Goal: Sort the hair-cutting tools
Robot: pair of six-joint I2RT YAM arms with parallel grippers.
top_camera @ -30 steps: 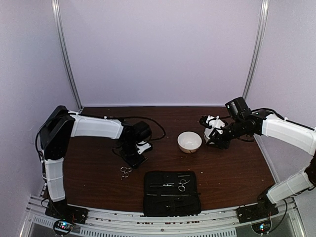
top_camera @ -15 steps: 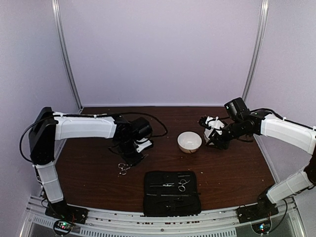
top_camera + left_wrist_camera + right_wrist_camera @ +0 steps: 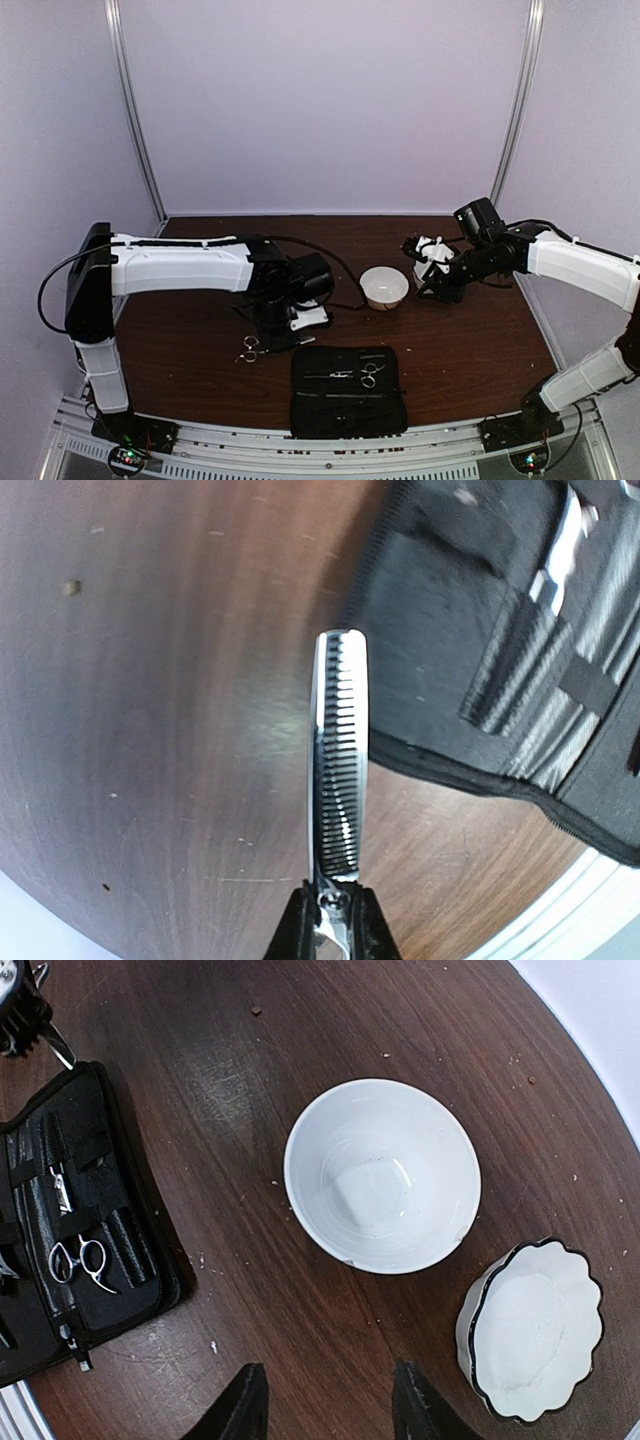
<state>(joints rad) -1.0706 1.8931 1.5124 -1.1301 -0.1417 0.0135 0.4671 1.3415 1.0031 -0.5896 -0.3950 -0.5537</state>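
Silver thinning scissors [image 3: 338,750] with a toothed blade stick out from my left gripper [image 3: 333,895], which is shut on them at the pivot. They hang low over the table, blade tip near the edge of the black case [image 3: 480,630]. In the top view their ring handles [image 3: 250,348] show left of the left gripper [image 3: 290,330]. A second pair of scissors [image 3: 371,374] [image 3: 83,1260] lies in the open case [image 3: 348,405], beside thin tools [image 3: 330,376] under straps. My right gripper [image 3: 325,1400] [image 3: 432,272] hangs open and empty over bare wood.
A round white bowl [image 3: 384,287] [image 3: 382,1175] stands empty at mid-table. A scalloped white bowl with a dark rim [image 3: 530,1330] sits just right of it, under my right arm. The case [image 3: 110,1290] lies by the table's near edge. Walls close in the back and sides.
My left arm has stretched to the right toward the case. The scissors' ring handles shifted slightly on the spot. The right arm has not moved.
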